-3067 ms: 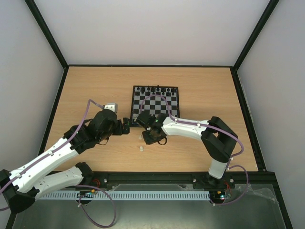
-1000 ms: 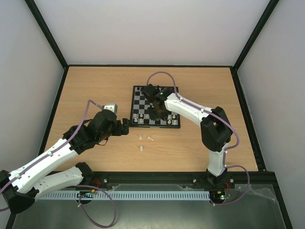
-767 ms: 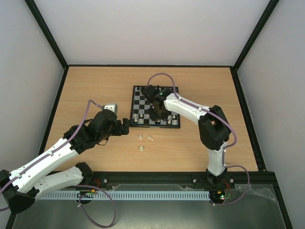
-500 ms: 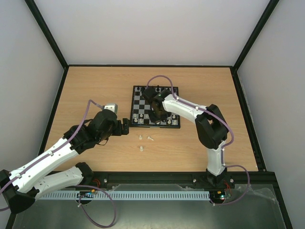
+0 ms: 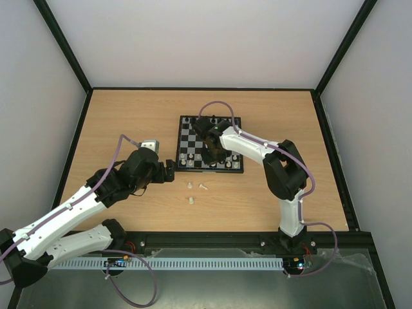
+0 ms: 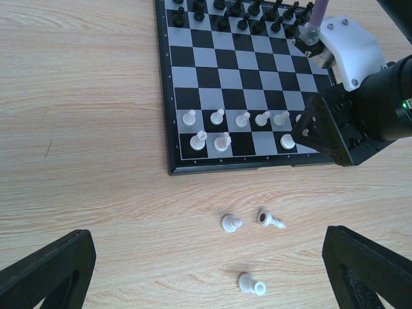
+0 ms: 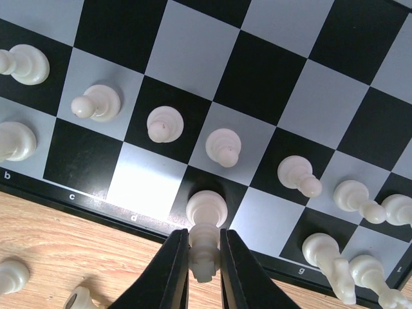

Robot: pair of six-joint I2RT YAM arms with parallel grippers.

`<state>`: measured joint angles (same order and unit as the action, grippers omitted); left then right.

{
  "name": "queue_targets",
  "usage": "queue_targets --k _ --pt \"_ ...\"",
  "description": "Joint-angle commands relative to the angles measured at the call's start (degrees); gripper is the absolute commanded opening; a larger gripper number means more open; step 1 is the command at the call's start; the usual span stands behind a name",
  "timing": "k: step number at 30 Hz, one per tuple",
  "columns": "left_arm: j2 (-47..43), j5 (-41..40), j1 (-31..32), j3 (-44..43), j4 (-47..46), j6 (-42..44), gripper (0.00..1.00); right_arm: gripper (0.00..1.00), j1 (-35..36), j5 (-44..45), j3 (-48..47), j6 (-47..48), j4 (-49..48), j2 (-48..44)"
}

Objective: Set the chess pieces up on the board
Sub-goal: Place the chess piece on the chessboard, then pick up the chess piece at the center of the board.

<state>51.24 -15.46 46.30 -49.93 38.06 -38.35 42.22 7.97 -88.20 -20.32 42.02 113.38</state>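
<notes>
The wooden table [image 5: 122, 122] spreads beneath both claws. The board [image 6: 219, 71] lies on it, directly under the right claw [image 7: 204, 246] and ahead and a little to the right of the left claw [image 6: 207, 241]. The right arm [image 5: 254, 147] reaches in over the board's near part from the side away from the left claw. The left claw hangs above bare wood short of the board, its two fingers spread to the very edges of its wrist view. The right claw's fingers are pressed in on a white piece [image 7: 206, 215], pinching its slim stem between the tips. The piece's round base points away past the tips, over the dark square of the nearest row, just right of the pale square marked d. Whether the base touches that square I cannot tell. One row beyond the right claw's tips, a line of white pawns [image 7: 164, 122] stands upright and runs off to both sides of it. In the pinched piece's own row, white back-row pieces [image 7: 322, 248] stand off to the claw's right. The black pieces [image 6: 238, 8] line the board's far edge, well away from both claws. Three loose white pieces [image 6: 230, 223] sit on the wood between the left claw's spread fingers, just short of the board's near rim. Two seem upright and the other one lies on its side.
</notes>
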Motion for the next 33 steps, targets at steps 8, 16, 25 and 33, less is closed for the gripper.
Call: queue_targets --k 8,16,25,33 --pt "0.2 -0.5 -0.2 -1.0 0.0 0.4 1.0 0.19 -0.7 -1.0 0.7 0.8 0.7 1.7" --pt "0.0 -0.7 -0.3 -0.7 -0.2 0.2 1.0 0.32 -0.7 -1.7 0.4 0.6 1.0 -0.1" --pt "-1.2 -0.9 -0.3 3.0 -3.0 -1.2 0.99 0.73 -0.7 -3.2 2.6 0.4 -2.1 -10.6" --pt "-5.5 -0.2 0.0 6.1 -3.5 -3.7 1.0 0.99 -0.7 -6.3 6.7 -1.8 -6.6 -18.3"
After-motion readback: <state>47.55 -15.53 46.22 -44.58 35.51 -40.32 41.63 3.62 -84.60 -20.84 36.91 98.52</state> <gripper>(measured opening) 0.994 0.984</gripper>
